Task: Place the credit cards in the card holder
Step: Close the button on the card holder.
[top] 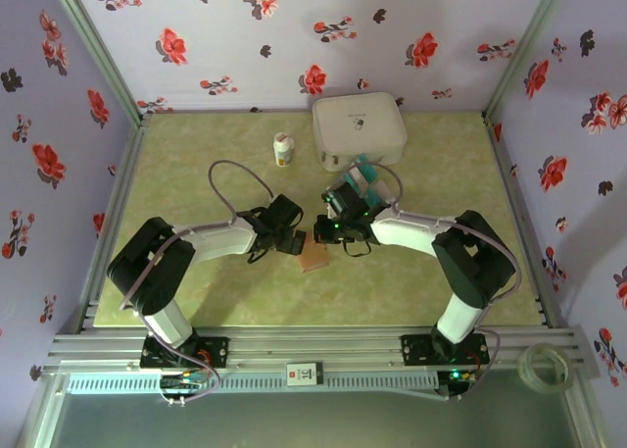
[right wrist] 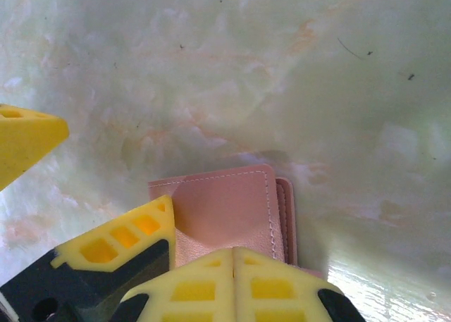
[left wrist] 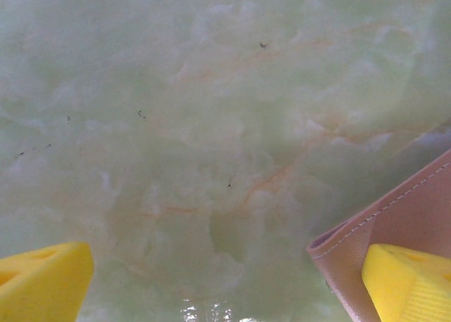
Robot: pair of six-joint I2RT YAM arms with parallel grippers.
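Right gripper [right wrist: 234, 260] seen with fingers pressed together over edge of card holder [right wrist: 227, 208]; grip on it cannot be told. Left gripper [left wrist: 225, 283] spread wide, one finger over holder's corner. Holder laid flat at centre of table [top: 186, 178], between both grippers. Credit cards [top: 368, 172] stacked farther back, just beside white case [top: 359, 126].

My bench [top: 441, 272] presents a pale green marbled top. Lying on it are a white rounded case [top: 359, 127] at the far side and a small white bottle [top: 282, 150] just left of it. Teal credit cards [top: 368, 176] lie at the case's near edge. The brown card holder [top: 315, 257] lies flat near centre.
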